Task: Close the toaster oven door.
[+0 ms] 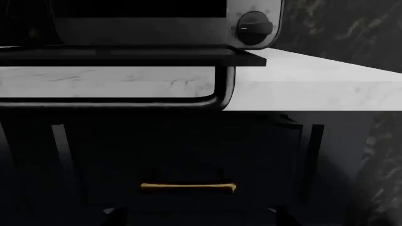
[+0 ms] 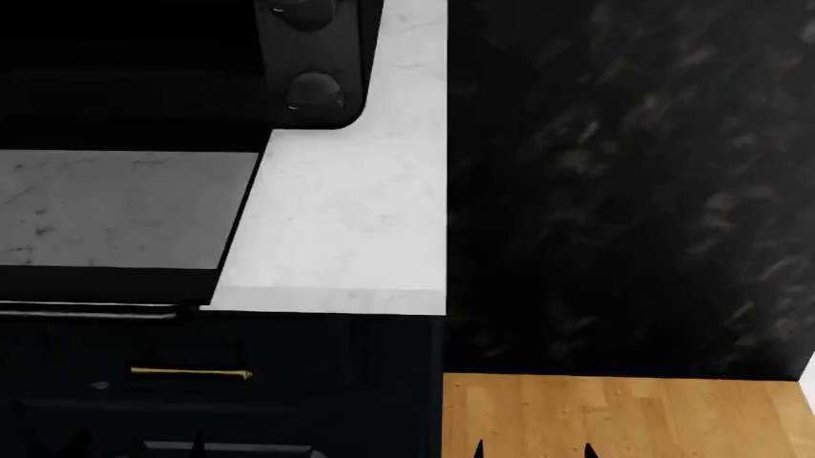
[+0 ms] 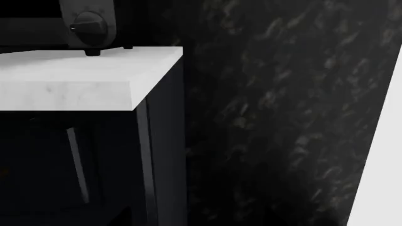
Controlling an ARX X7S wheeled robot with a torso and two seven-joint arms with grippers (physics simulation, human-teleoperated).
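Observation:
The toaster oven (image 2: 312, 57) stands on the white marble counter (image 2: 357, 219), with its black dials showing in the head view. The toaster oven door (image 2: 128, 215) lies open and flat, with marble showing through its glass. Its grey bar handle (image 2: 90, 307) runs along the front edge. In the left wrist view the door (image 1: 125, 56) is edge-on, with the handle (image 1: 125, 101) hanging below it in front of the counter face. My left gripper (image 1: 191, 212) is open and empty, low in front of the cabinet and below the handle. My right gripper (image 2: 535, 450) is open and empty, off the counter's right end.
A dark cabinet drawer with a gold pull (image 1: 188, 188) sits under the counter. A dark mottled wall (image 2: 612, 191) runs along the right of the counter. Wood floor (image 2: 612, 420) shows below it. A dial (image 3: 91, 27) and the counter corner (image 3: 157, 70) show in the right wrist view.

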